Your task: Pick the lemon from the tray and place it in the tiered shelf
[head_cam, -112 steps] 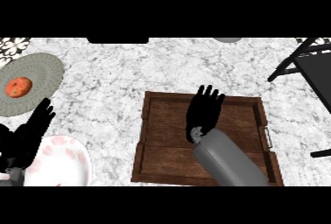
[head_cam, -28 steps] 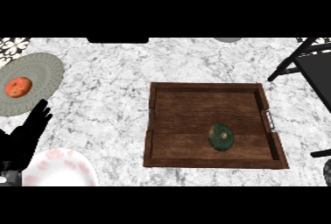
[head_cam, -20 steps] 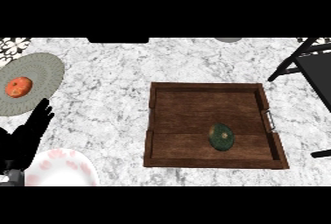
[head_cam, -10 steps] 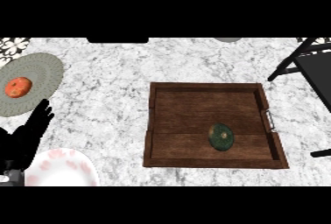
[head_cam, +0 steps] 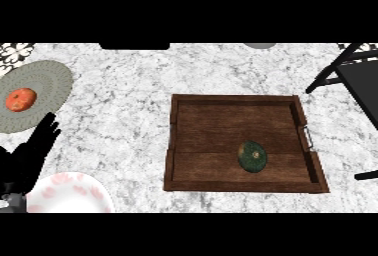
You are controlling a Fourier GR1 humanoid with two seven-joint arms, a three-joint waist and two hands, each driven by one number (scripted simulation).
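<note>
We see a white and grey marbled surface (head_cam: 140,100) filling the frame, and on it, right of centre, a square wooden tray (head_cam: 192,145) of dark brown planks with a raised rim and a small metal handle on its right side. Inside the tray, in its lower right part, lies the one thing it holds: a dark green oval object (head_cam: 252,156) with a small yellowish patch. By its place it is the task's lemon, though its colour reads green to us. It lies flat on the tray floor, apart from every wall.

At the right edge of the frame, black bars of the tiered shelf (head_cam: 353,75) come in at an angle from the upper right, with another black piece lower down at the right edge; the shelf stands just beside the tray's right side.

At the upper left we find a round grey woven plate (head_cam: 44,80) holding a red-orange round fruit (head_cam: 21,99). At the lower left edge a white plate with pink blotches (head_cam: 74,192) is cut by the frame.

Between those two plates our left hand (head_cam: 29,155) shows, black, fingers straight and pointing up, holding nothing. Our right hand does not show in the frame.
</note>
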